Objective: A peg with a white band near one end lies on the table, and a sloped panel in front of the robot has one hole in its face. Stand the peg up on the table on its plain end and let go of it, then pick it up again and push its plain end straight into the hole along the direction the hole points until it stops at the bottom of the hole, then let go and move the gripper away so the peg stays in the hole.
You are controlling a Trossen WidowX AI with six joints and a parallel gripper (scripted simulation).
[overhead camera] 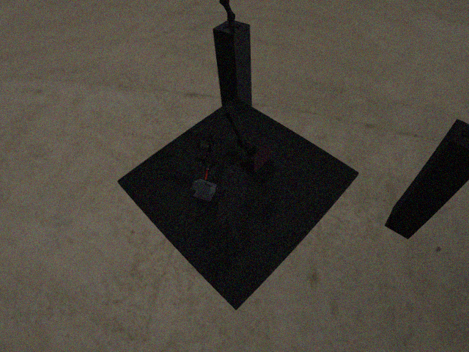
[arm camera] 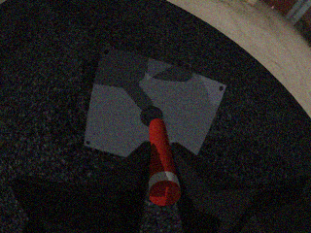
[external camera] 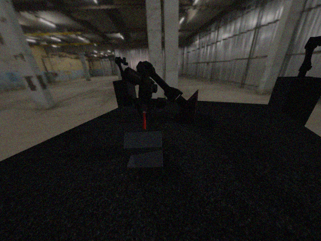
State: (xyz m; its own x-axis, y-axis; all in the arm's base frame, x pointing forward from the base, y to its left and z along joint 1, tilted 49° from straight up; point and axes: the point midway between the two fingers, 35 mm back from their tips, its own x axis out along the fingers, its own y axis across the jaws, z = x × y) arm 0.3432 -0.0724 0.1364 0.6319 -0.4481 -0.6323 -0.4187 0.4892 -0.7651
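Note:
My gripper (external camera: pixel 144 113) (arm camera: pixel 159 148) is shut on the red peg (overhead camera: pixel 206 174) (external camera: pixel 144 121) (arm camera: pixel 158 137), near its white-banded end. The band (arm camera: pixel 163 177) is on the end nearest the wrist camera; the plain end points at the sloped panel. The grey panel (overhead camera: pixel 204 191) (external camera: pixel 142 140) (arm camera: pixel 187 121) has one dark hole (arm camera: pixel 147 115) in its face. In the wrist view the plain end overlaps the hole's lower right edge. In the exterior view the peg's lower end shows just above the panel's top edge. The remaining gap to the hole is hard to judge. The gripper is very dark in the top view.
A dark reddish slab (overhead camera: pixel 261 158) (external camera: pixel 193 105) stands beside the arm. A tall dark pedestal (overhead camera: pixel 237 68) with a thin arm stands at the table's back corner. Another dark pedestal (overhead camera: pixel 423 189) (external camera: pixel 293 101) stands off to the right.

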